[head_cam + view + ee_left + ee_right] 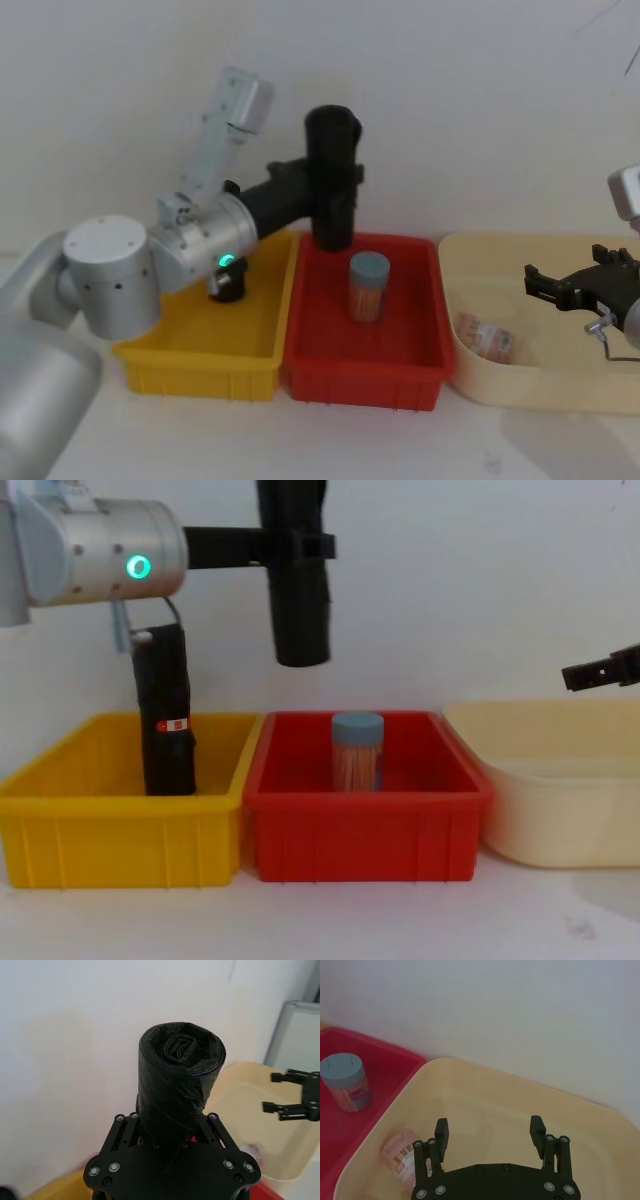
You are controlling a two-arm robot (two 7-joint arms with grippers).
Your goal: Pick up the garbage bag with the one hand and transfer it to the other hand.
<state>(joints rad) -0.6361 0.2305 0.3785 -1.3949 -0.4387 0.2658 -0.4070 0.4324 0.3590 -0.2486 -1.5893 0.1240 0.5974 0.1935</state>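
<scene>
Slippage worries me: the left pincer clamps the garbage bag around its middle, upright in the air above the red bin, and the gaping right pincer, well apart over the cream tub, could knock it loose.

Head cam: high, angled down on yellow bin, red bin and cream tub. Chest cam: low, side-on to the bin fronts. Left wrist cam: close, sighting along left gripper at garbage bag end, right gripper farther off. Right wrist cam: down into cream tub. It shares red bin and blue-lidded jar with head and chest.
</scene>
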